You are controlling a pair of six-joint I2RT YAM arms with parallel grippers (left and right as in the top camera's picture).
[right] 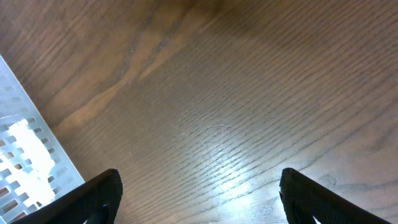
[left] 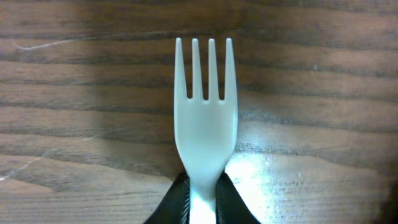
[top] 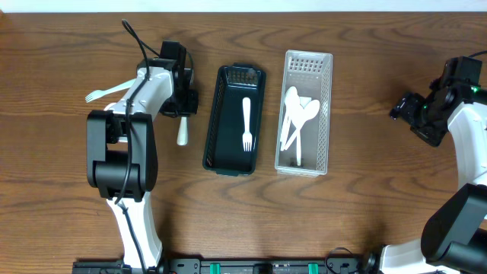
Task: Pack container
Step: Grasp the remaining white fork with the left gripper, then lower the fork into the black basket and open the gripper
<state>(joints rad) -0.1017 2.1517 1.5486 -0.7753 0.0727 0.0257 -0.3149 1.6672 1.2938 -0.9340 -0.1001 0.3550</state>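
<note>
In the left wrist view a white plastic fork (left: 205,118) lies on the wood with its tines pointing away, and my left gripper (left: 203,186) is shut on its neck. From overhead, the left gripper (top: 183,106) covers the tines and only the fork's handle (top: 183,133) shows below it. A black bin (top: 213,122) just to the right holds one white fork (top: 246,122). A white perforated bin (top: 329,91) beside it holds white spoons (top: 295,114). My right gripper (top: 403,108) hangs open at the far right over bare wood, its fingers wide apart around nothing (right: 200,186).
Another white fork (top: 103,93) lies on the table left of the left arm, its handle running under the arm. A corner of the white bin (right: 25,155) shows at the left edge of the right wrist view.
</note>
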